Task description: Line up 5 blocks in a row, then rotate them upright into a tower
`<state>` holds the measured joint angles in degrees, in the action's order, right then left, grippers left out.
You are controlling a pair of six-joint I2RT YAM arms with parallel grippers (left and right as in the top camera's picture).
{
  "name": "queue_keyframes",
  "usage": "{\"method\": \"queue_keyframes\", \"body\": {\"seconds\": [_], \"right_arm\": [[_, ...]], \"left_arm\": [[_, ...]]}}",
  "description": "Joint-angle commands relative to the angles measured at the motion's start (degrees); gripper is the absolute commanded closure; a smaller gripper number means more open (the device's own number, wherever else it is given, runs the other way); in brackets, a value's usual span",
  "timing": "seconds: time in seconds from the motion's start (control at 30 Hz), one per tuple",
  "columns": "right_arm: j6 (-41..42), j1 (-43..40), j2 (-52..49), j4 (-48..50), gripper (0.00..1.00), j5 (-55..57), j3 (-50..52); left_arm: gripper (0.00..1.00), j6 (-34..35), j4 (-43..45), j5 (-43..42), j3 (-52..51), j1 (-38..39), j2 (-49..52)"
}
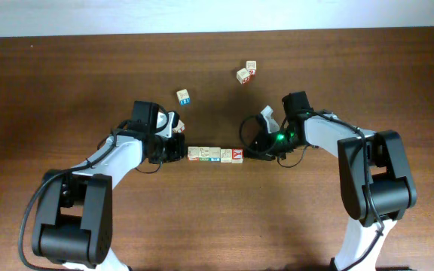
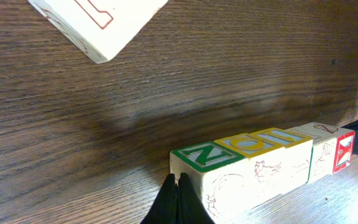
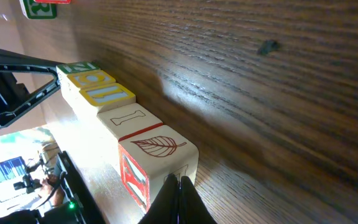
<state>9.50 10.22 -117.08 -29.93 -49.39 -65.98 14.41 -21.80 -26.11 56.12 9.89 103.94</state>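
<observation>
Five blocks [image 1: 215, 154] are being flanked in a touching row at the middle of the surface [image 1: 66, 75], the row's long axis running from 9 to 3 o'clock. The left jaws, pressed together, are being held at the green N block [image 2: 204, 155] on the 9 o'clock end. The right jaws, likewise pressed together, are at the red Y block [image 3: 157, 165]. The cubes are being judged light, stiff and smooth-sided, best pinched across opposite flat faces. Loose cubes [image 1: 183, 95] are lying toward 12 o'clock.

Desk [image 1: 217, 218]: dark wood-grain surface, smooth, faint sheen where light strikes. Blocks [image 1: 215, 154]: pale wood, smooth matt faces with printed red, green and yellow markings.
</observation>
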Motion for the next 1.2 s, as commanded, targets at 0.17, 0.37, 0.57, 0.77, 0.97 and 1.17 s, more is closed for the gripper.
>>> {"method": "queue_keyframes", "body": {"seconds": [0.17, 0.37, 0.57, 0.77, 0.97, 1.17], "right_arm": [[0.17, 1.01, 1.57, 0.24, 0.96, -3.1, 0.39], [0.13, 1.03, 1.77, 0.2, 0.96, -4.22, -0.22], [0.15, 1.46, 2.32, 0.22, 0.96, -4.44, -0.74], [0.17, 3.3, 2.51, -0.28, 0.96, -4.44, -2.75], [0.17, 4.39, 2.51, -1.51, 0.96, -4.42, -4.94], [0.15, 4.46, 2.51, -3.34, 0.96, -4.42, -6.64]], "left_arm": [[1.0, 0.37, 0.13, -1.14, 0.39, 0.2, 0.48], [1.0, 0.37, 0.11, -1.14, 0.39, 0.2, 0.46], [1.0, 0.37, 0.02, -1.14, 0.39, 0.2, 0.48], [1.0, 0.35, -0.57, -1.62, 0.39, 0.24, 0.48], [1.0, 0.33, -0.55, -2.21, 0.39, 0.24, 0.48], [1.0, 0.33, -0.5, -2.19, 0.39, 0.24, 0.48]]}}
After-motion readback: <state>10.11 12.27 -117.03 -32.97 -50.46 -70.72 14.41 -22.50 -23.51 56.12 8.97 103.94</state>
